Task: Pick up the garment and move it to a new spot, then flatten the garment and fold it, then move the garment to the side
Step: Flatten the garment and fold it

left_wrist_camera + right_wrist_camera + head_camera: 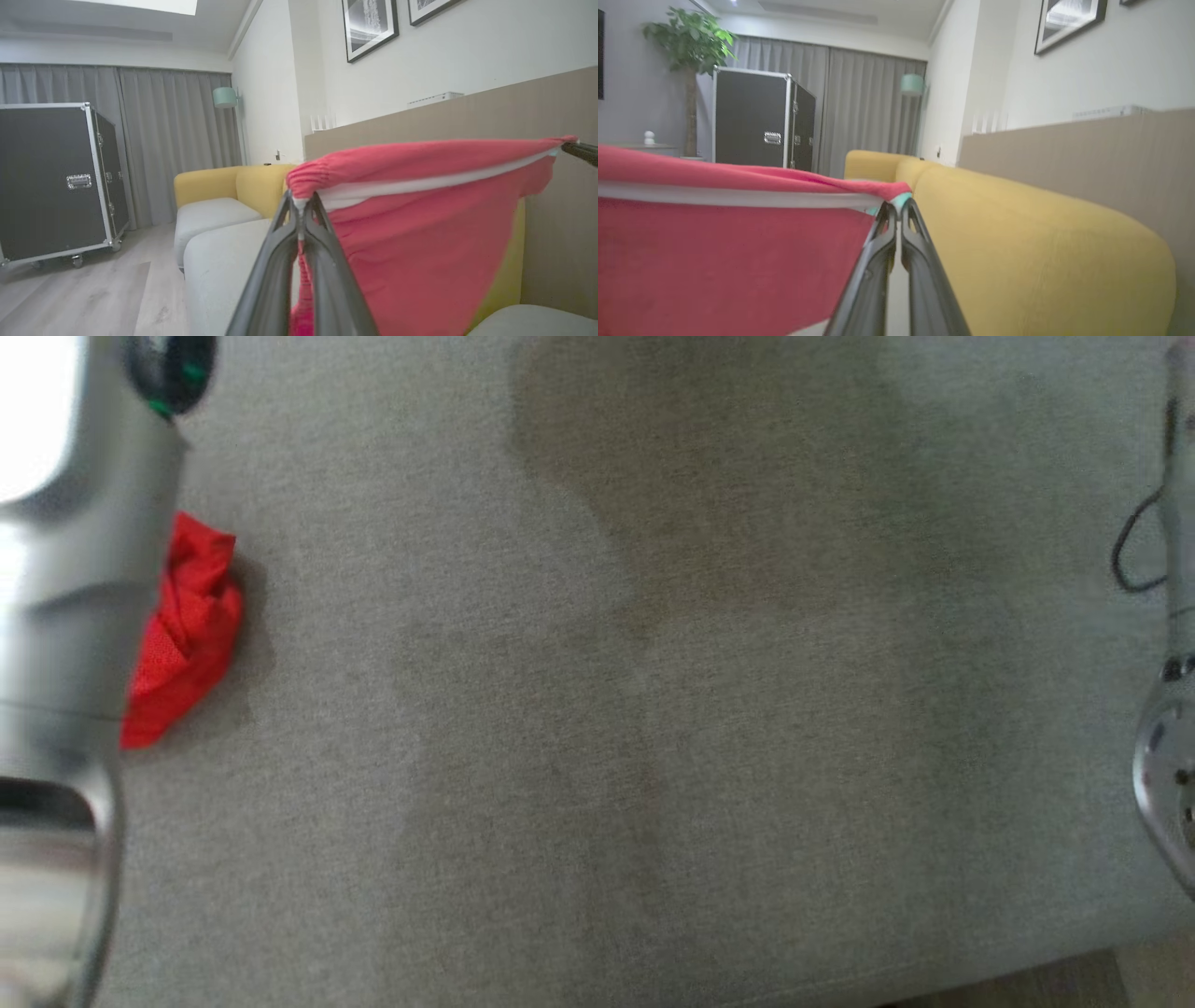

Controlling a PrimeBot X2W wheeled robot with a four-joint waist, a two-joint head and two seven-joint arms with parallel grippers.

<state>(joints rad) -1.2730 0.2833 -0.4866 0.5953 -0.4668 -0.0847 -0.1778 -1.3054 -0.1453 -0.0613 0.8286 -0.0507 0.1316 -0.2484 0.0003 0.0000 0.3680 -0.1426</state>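
Head view: pale left forearm (pixel 84 569) at the far left, blurred, with a red bunch of cloth, separate from the held garment (pixel 187 635), partly behind it, lying on the grey cushion (pixel 653 709). The right arm (pixel 1178 756) and a dark cable (pixel 1131 551) sit at the far right edge. The left wrist view adds the grips: black flight case (pixel 46 182) on the left, teal lamp (pixel 225 97), then the left gripper (pixel 302 199) clamped tight on one corner of the garment's (pixel 420 224) white-banded edge. That edge is pulled taut rightward to the right gripper (pixel 581 151), under a framed print (pixel 371 25) too cropped to read. The right wrist view adds a plant (pixel 691 42) at left, the garment (pixel 714 261) spread across the left half, and the right gripper (pixel 897 207) pinched closed on its corner. The yellow backrest (pixel 1041 242) is to the right.
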